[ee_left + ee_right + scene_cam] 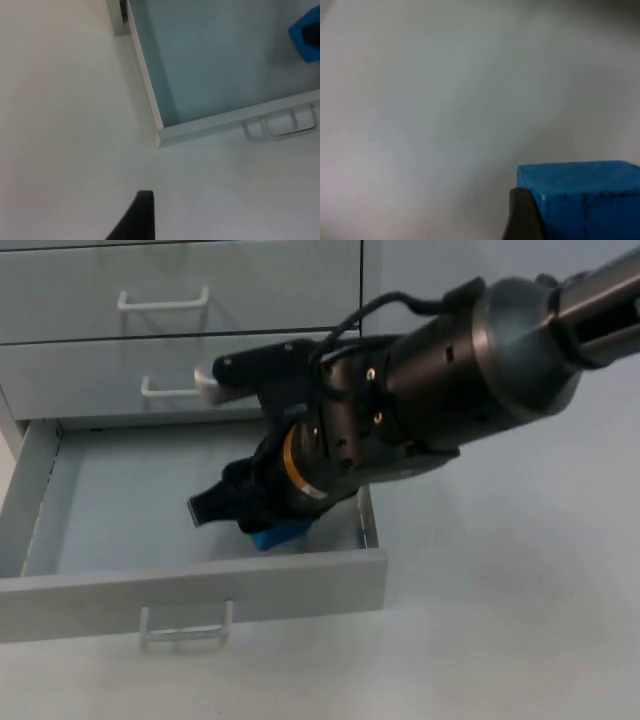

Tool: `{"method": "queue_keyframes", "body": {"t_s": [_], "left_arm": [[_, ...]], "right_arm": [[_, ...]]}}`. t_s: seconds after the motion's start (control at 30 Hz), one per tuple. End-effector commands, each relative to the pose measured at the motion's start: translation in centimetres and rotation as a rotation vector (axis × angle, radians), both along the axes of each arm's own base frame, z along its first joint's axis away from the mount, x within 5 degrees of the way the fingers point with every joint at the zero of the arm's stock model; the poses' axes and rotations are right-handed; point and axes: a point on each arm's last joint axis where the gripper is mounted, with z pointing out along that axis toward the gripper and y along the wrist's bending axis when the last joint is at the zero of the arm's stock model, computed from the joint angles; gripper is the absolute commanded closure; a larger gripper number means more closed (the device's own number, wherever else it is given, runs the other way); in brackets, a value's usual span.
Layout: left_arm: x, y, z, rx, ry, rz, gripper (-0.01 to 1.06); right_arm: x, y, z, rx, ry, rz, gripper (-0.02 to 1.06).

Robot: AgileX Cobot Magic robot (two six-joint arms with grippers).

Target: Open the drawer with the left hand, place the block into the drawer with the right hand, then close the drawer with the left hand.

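Blue block [580,192]; grey drawer [200,595]

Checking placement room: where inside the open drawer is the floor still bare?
The drawer floor is bare from its left wall across to the right tool. It is crowded near the right wall, where that tool holds the blue block. The left arm waits beside the drawer.

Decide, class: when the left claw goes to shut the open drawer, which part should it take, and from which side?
Take the bar handle on the drawer front, approaching from the front. It stands proud of the flat panel, leaving a gap for fingers.
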Motion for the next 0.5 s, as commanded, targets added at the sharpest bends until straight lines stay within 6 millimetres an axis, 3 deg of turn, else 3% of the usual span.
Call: {"method": "queue_keyframes", "body": {"t_s": [0.0, 0.07, 0.1, 0.23, 0.3, 0.4, 0.43, 0.47], "left_arm": [[-0.1, -0.1, 0.0, -0.016, -0.009, 0.004, 0.00], [-0.1, -0.1, 0.0, -0.016, -0.009, 0.004, 0.00], [-0.1, -0.1, 0.0, -0.016, -0.009, 0.004, 0.00], [-0.1, -0.1, 0.0, -0.020, -0.009, 0.004, 0.00], [-0.1, -0.1, 0.0, -0.022, -0.009, 0.004, 0.00], [-0.1, -0.1, 0.0, -0.022, -0.009, 0.004, 0.00], [-0.1, -0.1, 0.0, -0.022, -0.009, 0.004, 0.00], [-0.1, -0.1, 0.0, -0.022, -0.009, 0.004, 0.00]], "right_arm": [[-0.1, 0.4, -0.1, 0.005, -0.002, 0.015, 0.79], [-0.2, 0.5, -0.3, 0.012, 0.003, 0.025, 0.62], [-0.2, 0.5, -0.3, 0.012, 0.003, 0.025, 0.62], [-0.2, 0.7, 0.5, 0.043, -0.001, 0.036, 0.32], [-0.2, 0.7, 1.1, 0.054, -0.009, 0.036, 0.29], [-0.4, 0.5, 5.6, 0.141, -0.049, 0.015, 0.26], [-0.4, 0.5, 5.6, 0.141, -0.049, 0.015, 0.26], [-0.6, 0.3, 7.5, 0.182, -0.057, -0.001, 0.26]]}}
